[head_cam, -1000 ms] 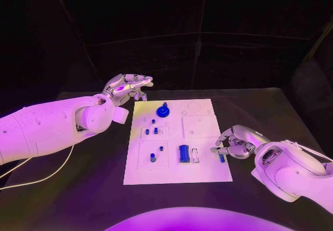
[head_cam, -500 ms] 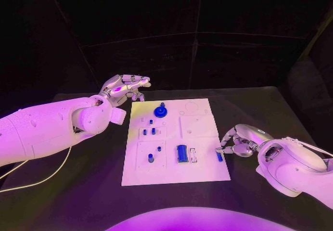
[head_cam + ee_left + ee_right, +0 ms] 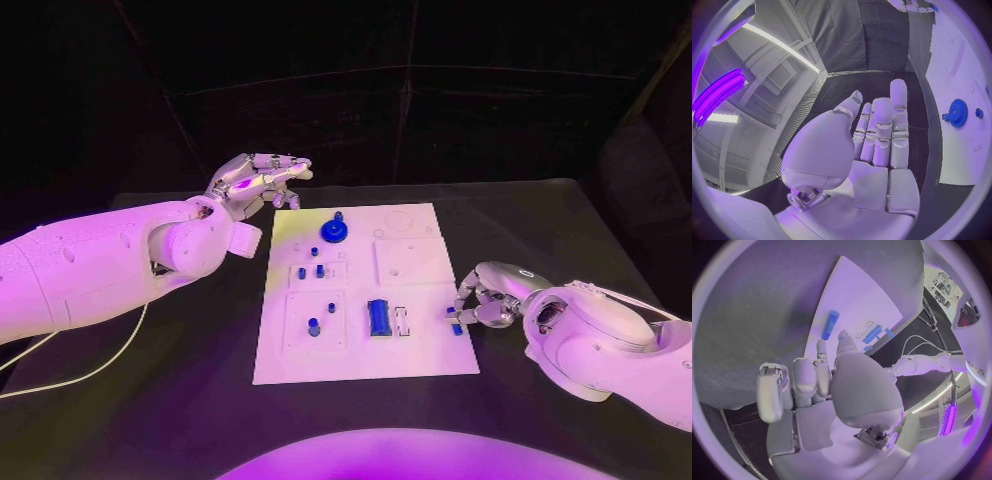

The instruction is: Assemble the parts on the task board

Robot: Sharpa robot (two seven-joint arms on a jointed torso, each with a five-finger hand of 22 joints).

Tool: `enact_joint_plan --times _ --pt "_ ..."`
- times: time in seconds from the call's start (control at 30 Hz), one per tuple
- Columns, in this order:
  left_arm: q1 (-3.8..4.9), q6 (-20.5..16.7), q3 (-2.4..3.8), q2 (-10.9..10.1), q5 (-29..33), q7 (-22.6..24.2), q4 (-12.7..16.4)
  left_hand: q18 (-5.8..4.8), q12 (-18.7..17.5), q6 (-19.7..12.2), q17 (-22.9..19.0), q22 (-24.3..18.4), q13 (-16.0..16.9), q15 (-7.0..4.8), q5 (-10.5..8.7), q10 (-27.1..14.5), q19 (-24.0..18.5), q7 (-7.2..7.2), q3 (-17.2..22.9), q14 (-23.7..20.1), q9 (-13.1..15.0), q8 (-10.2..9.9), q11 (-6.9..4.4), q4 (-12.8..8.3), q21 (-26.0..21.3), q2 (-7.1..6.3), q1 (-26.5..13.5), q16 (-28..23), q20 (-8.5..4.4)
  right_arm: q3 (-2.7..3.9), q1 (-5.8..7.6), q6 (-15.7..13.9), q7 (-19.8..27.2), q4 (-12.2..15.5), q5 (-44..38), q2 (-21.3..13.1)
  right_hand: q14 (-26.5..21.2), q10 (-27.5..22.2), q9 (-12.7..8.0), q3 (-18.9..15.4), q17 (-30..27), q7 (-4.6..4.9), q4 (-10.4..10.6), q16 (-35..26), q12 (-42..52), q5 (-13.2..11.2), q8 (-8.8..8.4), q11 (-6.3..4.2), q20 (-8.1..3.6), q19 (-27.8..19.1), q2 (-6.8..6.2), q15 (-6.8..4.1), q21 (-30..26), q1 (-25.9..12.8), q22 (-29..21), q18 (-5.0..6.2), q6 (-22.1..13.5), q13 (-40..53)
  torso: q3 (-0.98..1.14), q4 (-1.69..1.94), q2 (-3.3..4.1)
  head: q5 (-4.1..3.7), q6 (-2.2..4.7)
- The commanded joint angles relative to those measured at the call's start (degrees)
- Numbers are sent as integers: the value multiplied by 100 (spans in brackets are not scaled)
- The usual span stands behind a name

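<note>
The white task board lies in the middle of the black table. On it stand a blue gear, a blue block and several small blue pegs. My right hand hovers at the board's right edge with bent fingers and holds nothing. Its fingertips end just short of a blue peg lying on its side there, also seen as the peg under the hand. My left hand is raised over the board's far left corner. In the wrist view this left hand has straight fingers and is empty, beside the gear.
Bare black table surrounds the board on all sides. A pale cable runs across the table under my left arm. Dark curtains close off the back.
The whole view has shifted slightly. My right hand has settled a little closer to the lying peg at the board's right edge. The left hand stays raised in about the same place.
</note>
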Motion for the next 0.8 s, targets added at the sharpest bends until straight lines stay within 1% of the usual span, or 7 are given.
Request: enact_joint_plan --times 0.03,0.5,0.57,0.67,0.73,0.8 --pt "8 72 4 -1 -9 44 0 33 47 -19 -1 -11 -6 9 15 -22 22 3 -31 -37 -2 44 -4 11 -35 -12 -8 4 -8 -1 -5 366 -77 -29 -112 24 67 -12 -5 -44 -9 8 -2 -26 -23 -9 -38 -15 7 219 -4 -33 -21 -2 1063 -40 34 -315 1 0 1 9 -11" --pt "6 75 3 -6 -9 37 -7 33 47 -19 -1 -11 -6 9 15 -22 22 3 -31 -37 -2 44 -4 11 -35 -12 -8 4 -8 -2 -31 570 -121 -64 -293 82 66 -9 -5 -47 -6 1 -9 -28 -13 -6 -39 -20 4 226 3 -36 -16 16 1071 -43 55 -304 -2 -2 4 -1 -8" --pt "6 75 3 -7 -9 36 -8 33 47 -19 -1 -11 -6 9 15 -22 22 3 -31 -37 -2 44 -4 11 -35 -12 -8 4 -8 -3 -56 627 -121 -60 -298 105 66 -10 -1 -55 -4 -8 -19 -29 -15 -8 -36 -27 0 227 0 -42 -15 36 1073 -43 82 -304 -3 -3 2 0 -12" --pt "6 75 3 -9 -9 35 -6 33 47 -19 -1 -11 -6 9 15 -22 22 3 -31 -37 -2 44 -4 11 -35 -12 -8 4 -8 -3 -102 705 -121 -56 -306 133 66 -9 0 -62 -9 -16 -41 -34 -16 -8 -38 -35 -6 230 -7 -48 -13 71 1077 -44 104 -301 -6 2 0 -19 -20" --pt "6 76 2 -11 -9 34 -5 33 47 -19 -1 -11 -6 9 15 -22 22 3 -31 -37 -2 44 -4 11 -35 -12 -8 4 -8 -3 -132 778 -125 -61 -348 154 65 -8 3 -58 -15 -26 -76 -38 -15 -6 -41 -44 -12 229 -7 -56 -15 130 1075 -44 126 -298 -5 6 2 -36 -19" --pt "6 75 2 -14 -9 33 -5 33 47 -19 -1 -11 -6 9 15 -22 22 3 -31 -37 -2 44 -4 11 -35 -12 -8 4 -8 -3 -151 844 -130 -70 -409 169 65 -10 3 -58 -17 -31 -108 -41 -21 -7 -47 -49 -18 228 -12 -61 -16 179 1074 -43 137 -299 -4 5 2 -34 -18"
